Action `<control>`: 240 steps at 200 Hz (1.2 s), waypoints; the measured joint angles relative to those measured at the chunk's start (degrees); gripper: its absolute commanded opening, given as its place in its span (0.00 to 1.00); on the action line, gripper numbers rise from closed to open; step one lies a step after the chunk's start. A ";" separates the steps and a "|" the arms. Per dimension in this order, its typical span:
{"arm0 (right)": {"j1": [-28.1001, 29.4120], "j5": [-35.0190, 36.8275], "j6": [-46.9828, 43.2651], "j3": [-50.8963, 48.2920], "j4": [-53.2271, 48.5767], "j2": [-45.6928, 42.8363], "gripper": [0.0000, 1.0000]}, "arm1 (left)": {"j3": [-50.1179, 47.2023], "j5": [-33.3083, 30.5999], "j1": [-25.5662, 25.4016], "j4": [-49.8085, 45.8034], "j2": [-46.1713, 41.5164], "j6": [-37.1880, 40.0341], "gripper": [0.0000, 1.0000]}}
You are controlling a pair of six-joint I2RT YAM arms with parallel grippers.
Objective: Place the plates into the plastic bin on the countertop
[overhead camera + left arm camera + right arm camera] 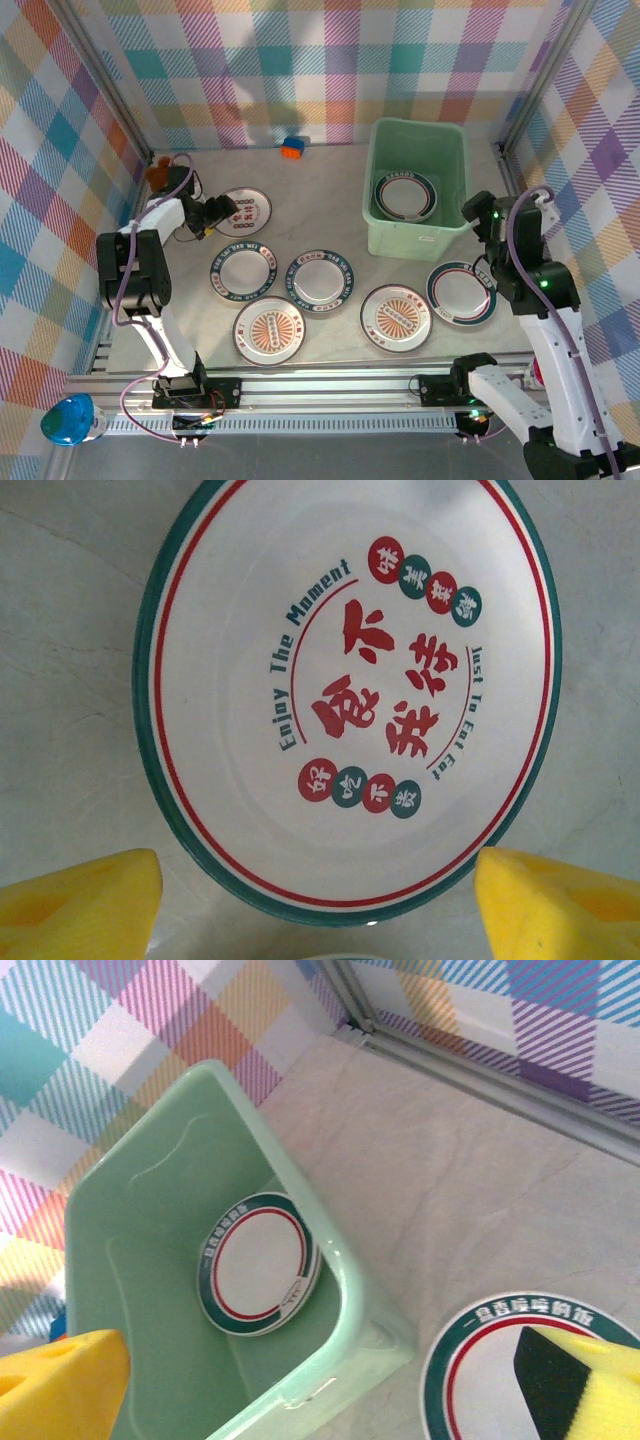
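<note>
Plaid-walled beige surface (330,190): six plates (320,278) lie five to nine o'clock of the plastic bin (415,240), one inside. Left fingers (80,900) spread over the nine-o'clock plate (350,690), right fingers (60,1380) spread beside the bin. Likely stiff, slick, breakable: pinch a rim.

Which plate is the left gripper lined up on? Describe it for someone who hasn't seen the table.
On the light beige countertop, go to the left half. It is the round white plate furthest back there, just ahead of the left gripper. The neighbouring plates carry broad dark teal bands or orange sunbursts; this one has a thin green rim and red characters.
</note>
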 measured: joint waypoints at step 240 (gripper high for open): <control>-5.75 -11.93 -2.51 -1.73 3.78 4.17 0.99 | 1.51 7.02 -0.17 2.67 7.39 0.39 0.55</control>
